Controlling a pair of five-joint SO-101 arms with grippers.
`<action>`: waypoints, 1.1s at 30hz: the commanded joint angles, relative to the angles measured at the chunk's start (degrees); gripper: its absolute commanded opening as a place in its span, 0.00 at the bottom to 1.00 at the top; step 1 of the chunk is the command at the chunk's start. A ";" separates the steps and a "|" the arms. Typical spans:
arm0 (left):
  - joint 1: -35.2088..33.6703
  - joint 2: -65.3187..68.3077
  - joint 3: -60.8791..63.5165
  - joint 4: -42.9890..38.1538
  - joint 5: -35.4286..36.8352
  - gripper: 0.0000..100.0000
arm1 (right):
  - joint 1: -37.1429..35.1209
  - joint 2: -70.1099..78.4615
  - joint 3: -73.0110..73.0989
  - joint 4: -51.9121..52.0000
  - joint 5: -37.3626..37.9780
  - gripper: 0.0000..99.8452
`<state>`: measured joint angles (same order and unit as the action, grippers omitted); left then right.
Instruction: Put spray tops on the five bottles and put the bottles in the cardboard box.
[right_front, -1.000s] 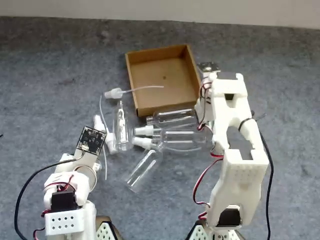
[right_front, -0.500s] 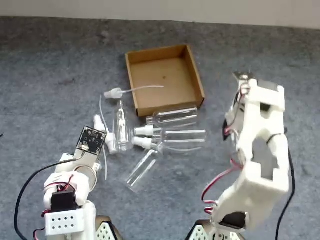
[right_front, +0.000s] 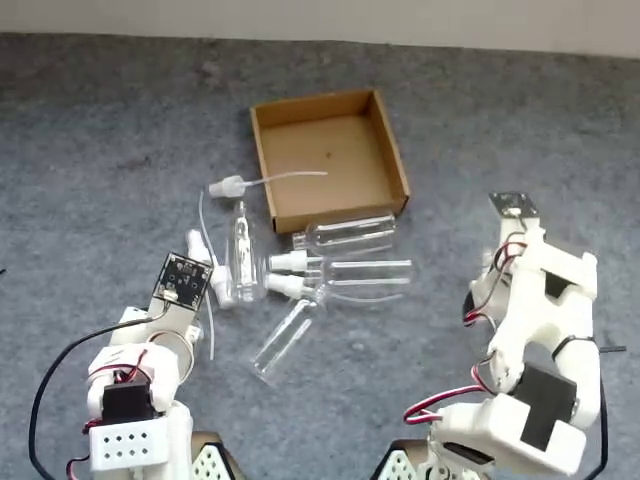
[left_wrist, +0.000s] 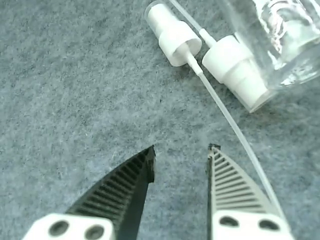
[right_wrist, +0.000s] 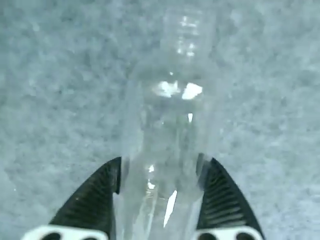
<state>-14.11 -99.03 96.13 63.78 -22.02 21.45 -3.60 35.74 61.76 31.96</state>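
Note:
My right gripper (right_wrist: 162, 162) is shut on a clear uncapped bottle (right_wrist: 170, 115), its neck pointing away over the grey carpet. The right arm (right_front: 535, 330) stands at the right, away from the cardboard box (right_front: 330, 155). My left gripper (left_wrist: 182, 148) is open just above the carpet. Ahead of it lie two loose spray tops (left_wrist: 172, 32) with long tubes and a bottle (left_wrist: 280, 30) with no top at its neck. Several clear bottles (right_front: 345, 233) (right_front: 365, 275) (right_front: 282, 338) and white spray tops (right_front: 228, 186) (right_front: 285, 262) lie in front of the box.
The box is open, with nothing inside it. The left arm (right_front: 140, 375) sits at the near left, with its wrist camera (right_front: 183, 278) beside the upright-lying bottle (right_front: 243, 255). Bare carpet lies between the bottle cluster and the right arm.
The right arm has swung from beside the box to the right and toward the near edge. The left arm and the bottles on the carpet have not moved.

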 joint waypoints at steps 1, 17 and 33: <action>-0.57 -0.40 1.27 -0.88 -0.35 0.13 | 1.54 1.01 -4.26 -0.75 0.70 0.17; -0.57 -0.40 1.27 -0.88 -0.35 0.13 | -1.36 13.05 -26.51 6.81 -3.96 0.25; -0.92 -0.75 1.27 -1.23 -0.26 0.13 | -0.31 24.04 -36.09 13.23 -3.87 0.00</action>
<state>-14.11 -99.03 96.13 63.78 -22.02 21.19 21.98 2.77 73.45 28.53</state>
